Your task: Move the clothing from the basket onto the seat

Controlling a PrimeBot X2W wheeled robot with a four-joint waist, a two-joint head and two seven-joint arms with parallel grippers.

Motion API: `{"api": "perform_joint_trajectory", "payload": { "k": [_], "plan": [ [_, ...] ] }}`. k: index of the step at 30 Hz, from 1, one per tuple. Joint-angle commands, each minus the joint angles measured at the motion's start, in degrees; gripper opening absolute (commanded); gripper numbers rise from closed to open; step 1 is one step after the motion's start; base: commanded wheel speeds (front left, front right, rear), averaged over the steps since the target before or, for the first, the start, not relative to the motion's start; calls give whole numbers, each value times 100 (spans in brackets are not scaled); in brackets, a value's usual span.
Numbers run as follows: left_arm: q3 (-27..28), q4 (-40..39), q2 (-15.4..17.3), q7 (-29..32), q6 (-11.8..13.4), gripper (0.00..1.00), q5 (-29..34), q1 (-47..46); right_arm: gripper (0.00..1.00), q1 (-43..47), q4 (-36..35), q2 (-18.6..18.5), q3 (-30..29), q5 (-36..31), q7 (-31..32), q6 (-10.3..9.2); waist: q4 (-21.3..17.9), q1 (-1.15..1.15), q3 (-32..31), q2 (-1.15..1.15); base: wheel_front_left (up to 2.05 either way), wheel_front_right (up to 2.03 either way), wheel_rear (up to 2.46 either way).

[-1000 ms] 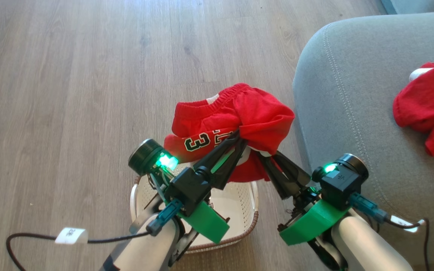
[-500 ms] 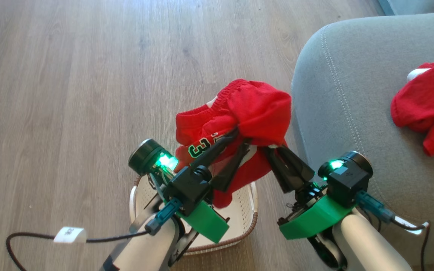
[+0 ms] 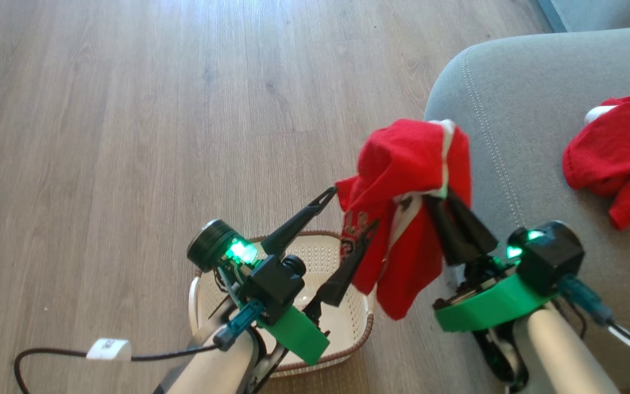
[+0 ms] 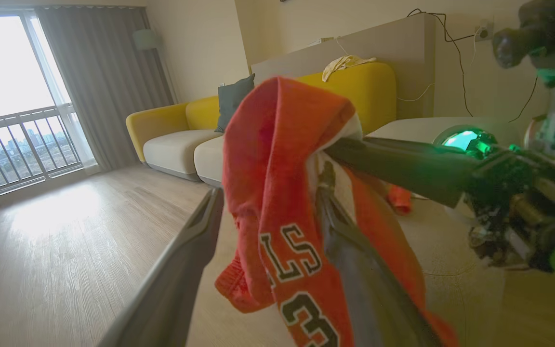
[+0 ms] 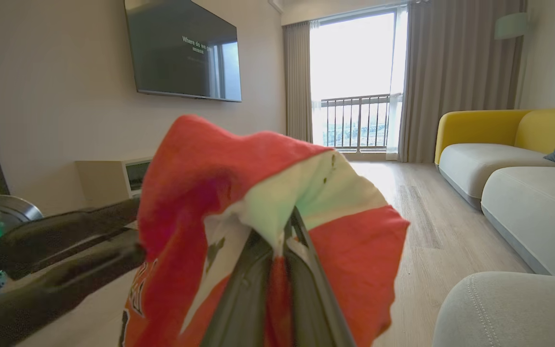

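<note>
Released by the now-spread left tool [image 3: 352, 208], the clothing [image 3: 402, 158] hangs pinched in the right tool [image 3: 438, 198].

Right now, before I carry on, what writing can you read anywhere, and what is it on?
"LS": dark, white-edged letters on the red garment held by the right gripper.
"3": below them, on the same garment.
"Where do we": on the TV screen; the rest is too small to read.
White tag, low in the head view: blurred, unreadable.
</note>
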Motion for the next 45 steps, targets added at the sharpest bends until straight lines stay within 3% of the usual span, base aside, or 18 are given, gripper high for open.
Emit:
{"api": "perform_joint_trajectory", "payload": {
  "k": [1,13,20,45],
  "plan": [
    [247,-161,24,-27,23,100,43,-157,0,-97,-245,56,-17,-53,-54,-1,0,0,2,0,0,0,0],
    [330,198,87,-27,10,100,22,-30,0,138,-188,238,-1138,-157,-54,-1,-24,0,124,0,0,0,0],
    [307,509,167,-27,14,100,125,43,0,334,-69,315,-1456,-127,-54,-1,-68,0,181,0,0,0,0],
    [410,1057,120,-27,104,100,94,205,0,385,139,424,-1610,-121,-54,-1,-169,0,156,0,0,0,0]
  ]
}}
